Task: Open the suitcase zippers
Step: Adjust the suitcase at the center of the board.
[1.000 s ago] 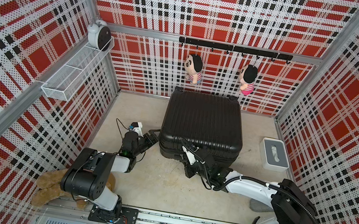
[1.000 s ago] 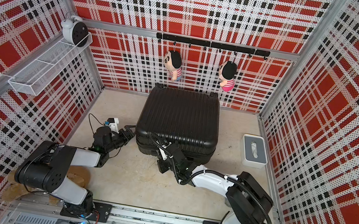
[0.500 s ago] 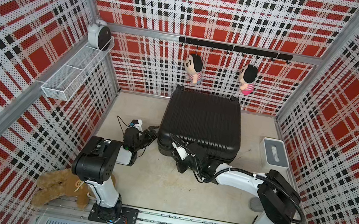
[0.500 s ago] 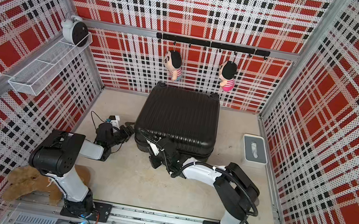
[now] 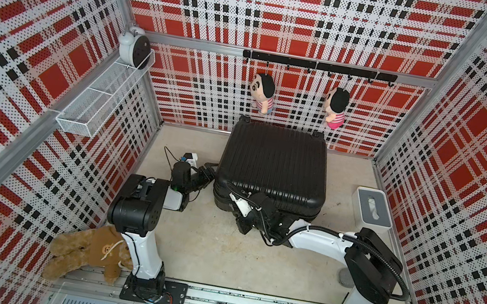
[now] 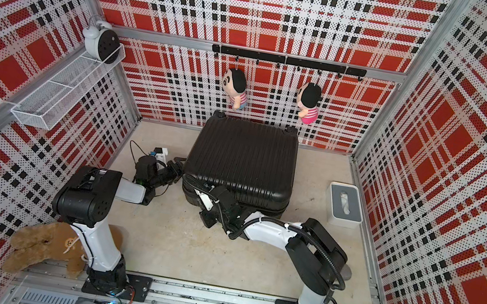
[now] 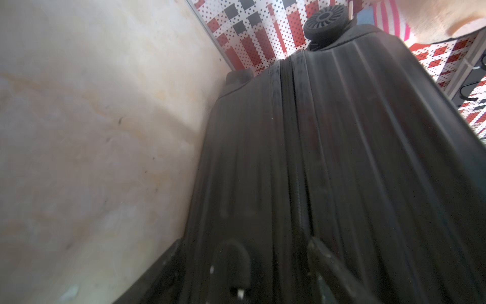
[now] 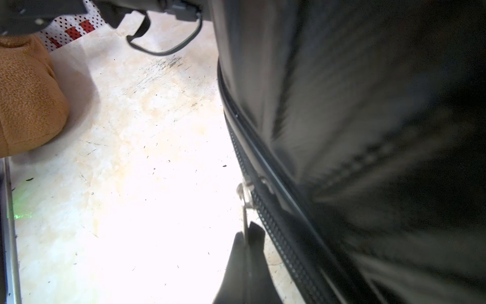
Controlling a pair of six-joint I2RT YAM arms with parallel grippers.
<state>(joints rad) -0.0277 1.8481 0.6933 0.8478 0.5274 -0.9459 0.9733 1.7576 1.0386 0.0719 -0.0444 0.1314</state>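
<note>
We see the suitcase (image 5: 274, 161) (image 6: 241, 156) lying flat on the pale floor (image 5: 211, 248), its ribbed shell facing up and its wheel end close to the back wall, below two hanging dolls (image 5: 263, 92). The zippers (image 7: 292, 131) run as a dark track along the seam between the two shell halves.

Our left gripper (image 5: 208, 176) (image 7: 276, 260) is at the suitcase's left side, near the front corner. In the left wrist view its fingers (image 7: 231, 263) stand well apart with the seam running between them. That view is blurred, so we cannot tell whether they touch the shell.

Our right gripper (image 8: 247, 237) is low at the suitcase's front edge. In the right wrist view its two dark tips are pressed together on the thin metal tab of a zipper pull (image 8: 245, 202), which hangs off the toothed track (image 8: 276, 237) just beside the shell.

A brown teddy bear (image 5: 90, 247) lies by the left arm's base, well apart from the suitcase. A grey tissue box (image 5: 372, 212) sits to the suitcase's right, near the side wall.
</note>
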